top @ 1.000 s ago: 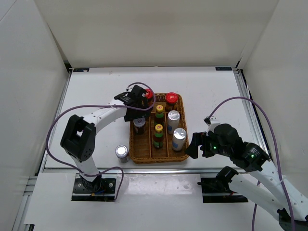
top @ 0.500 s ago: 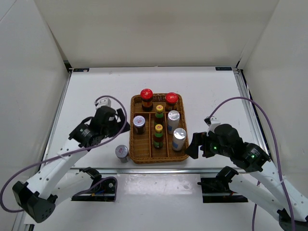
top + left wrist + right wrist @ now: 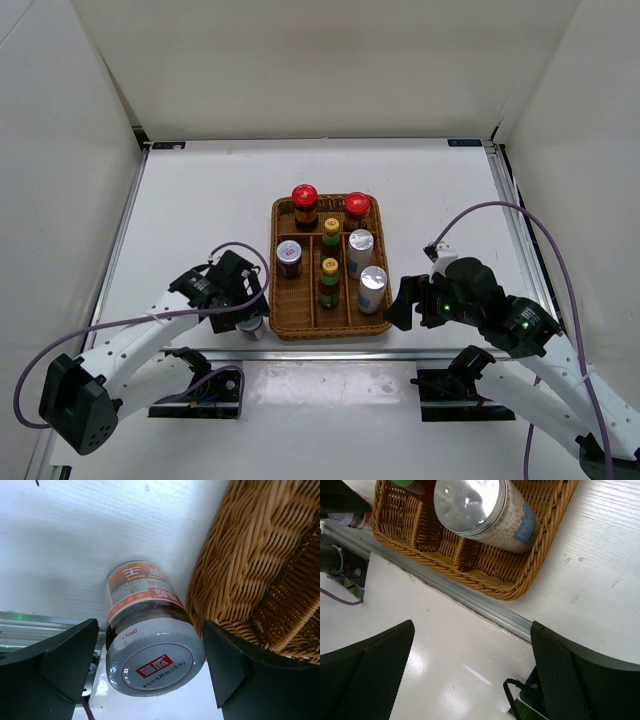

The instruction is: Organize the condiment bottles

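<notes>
Just outside the near-left corner of the brown wicker divided tray (image 3: 325, 333), a short silver-lidded jar with an orange label (image 3: 150, 662) is seen standing on the white tabletop (image 3: 200, 200), straddled by the parted left pincer (image 3: 150, 625); whether it is touched cannot be told. The right pincer (image 3: 472, 625) is held spread wide and empty near a tall white silver-topped shaker (image 3: 480, 510).

Your top view looks down from behind the arms; both wrist views sit close, low; all three share the wicker tray (image 3: 330, 334).
</notes>
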`<state>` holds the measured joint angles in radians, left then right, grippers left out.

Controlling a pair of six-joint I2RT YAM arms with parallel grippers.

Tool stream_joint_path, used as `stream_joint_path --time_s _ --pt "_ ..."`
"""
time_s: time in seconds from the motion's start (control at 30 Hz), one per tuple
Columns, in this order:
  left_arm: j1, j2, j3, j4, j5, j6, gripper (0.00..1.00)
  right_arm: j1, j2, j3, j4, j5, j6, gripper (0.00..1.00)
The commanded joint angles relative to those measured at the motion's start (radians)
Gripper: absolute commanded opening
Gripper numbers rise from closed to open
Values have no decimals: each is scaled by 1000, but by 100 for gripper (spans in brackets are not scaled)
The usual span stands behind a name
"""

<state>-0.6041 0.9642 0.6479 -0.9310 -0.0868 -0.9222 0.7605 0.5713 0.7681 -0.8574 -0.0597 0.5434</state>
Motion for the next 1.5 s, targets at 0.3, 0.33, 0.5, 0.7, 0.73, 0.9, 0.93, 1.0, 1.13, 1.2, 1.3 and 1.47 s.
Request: stream_joint_path --time_s 0.3,0.33,0.5,0.7,0.73,0.9,0.93,1.0,1.13,1.2,1.3,1.47 --pt "-6 -18 286 -101 -50 49 11 2 1 -10 37 -14 4 100" --pt "-6 -9 349 -112 -59 58 11 2 1 -10 37 -14 4 100" --pt "-40 83 481 -98 -80 85 11 2 1 -10 37 -14 4 100" --pt "-104 282 535 -25 -70 147 11 2 10 -10 37 -5 4 100" --pt "-105 303 535 -11 -79 148 11 2 10 -10 28 -5 4 100" --pt "-138 373 466 133 -79 169 11 2 10 -1 18 6 13 100" --pt "-151 373 452 159 -91 169 11 2 10 -1 18 6 13 100" --pt "-151 386 421 207 -102 178 11 2 10 -1 18 24 23 100" --pt "-151 433 397 228 -116 189 16 2 42 20 -14 35 32 100" --pt "-151 448 385 228 -116 189 25 2 42 30 -14 46 32 100" --pt "-151 472 374 228 -96 189 33 2 42 30 -14 57 42 100" --pt "-151 463 355 228 -96 180 83 2 33 40 -34 67 52 100"
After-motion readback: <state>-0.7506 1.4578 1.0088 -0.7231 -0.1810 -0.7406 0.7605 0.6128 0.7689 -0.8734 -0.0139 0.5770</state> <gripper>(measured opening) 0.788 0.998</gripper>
